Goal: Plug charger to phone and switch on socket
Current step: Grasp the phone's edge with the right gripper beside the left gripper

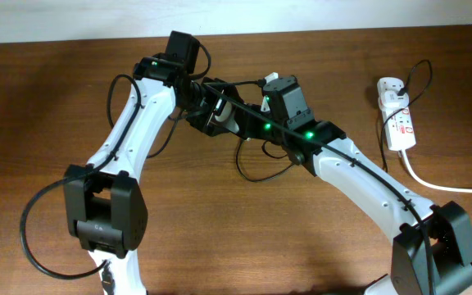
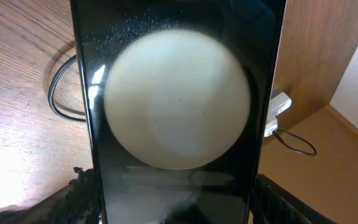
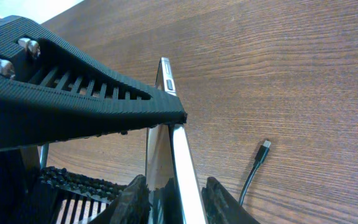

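The phone is held off the table by my left gripper near the table's centre back. Its glossy black face fills the left wrist view and mirrors a round lamp. My left gripper is shut on its two long sides. In the right wrist view the phone stands edge-on, and my right gripper is closing on its front and back faces. The charger's connector tip lies free on the wood to the right. Its thin black cable loops under the right arm. The white socket lies at the far right.
The socket's thick white cord runs off the right edge. The socket also shows in the left wrist view, with a black cable loop on the wood to the left. My left gripper's ribbed finger crosses the right wrist view.
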`<state>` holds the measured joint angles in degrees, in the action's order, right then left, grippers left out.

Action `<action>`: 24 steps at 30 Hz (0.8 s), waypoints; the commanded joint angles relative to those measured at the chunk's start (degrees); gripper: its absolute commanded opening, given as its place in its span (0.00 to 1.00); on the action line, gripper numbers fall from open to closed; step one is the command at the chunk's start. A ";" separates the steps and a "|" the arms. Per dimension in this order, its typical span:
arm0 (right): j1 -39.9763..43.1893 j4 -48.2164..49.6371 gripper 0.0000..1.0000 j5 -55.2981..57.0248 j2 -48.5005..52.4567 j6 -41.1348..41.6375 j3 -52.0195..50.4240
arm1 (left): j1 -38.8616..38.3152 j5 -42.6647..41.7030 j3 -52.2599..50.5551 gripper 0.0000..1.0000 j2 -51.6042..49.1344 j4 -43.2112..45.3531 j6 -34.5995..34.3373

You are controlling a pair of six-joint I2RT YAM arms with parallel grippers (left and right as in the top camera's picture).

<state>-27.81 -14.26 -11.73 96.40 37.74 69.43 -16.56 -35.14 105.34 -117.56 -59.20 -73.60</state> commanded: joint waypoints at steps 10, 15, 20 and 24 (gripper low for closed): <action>-0.42 0.13 0.22 0.81 0.52 0.28 1.07 | -0.28 -1.53 1.55 0.00 0.26 -0.07 -0.52; -0.42 0.11 0.20 0.83 0.52 0.28 1.07 | -0.28 -1.55 1.55 0.00 0.26 -0.07 -0.52; -0.42 0.13 0.17 0.81 0.52 0.28 1.07 | -0.28 -1.55 1.55 0.22 0.26 -0.07 -0.52; -0.42 0.00 0.15 0.81 0.52 0.31 1.07 | -0.28 -1.55 1.55 0.34 0.26 -0.07 -0.50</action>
<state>-27.86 -13.87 -12.01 96.40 39.03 69.58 -16.56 -35.14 105.34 -117.56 -59.13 -73.63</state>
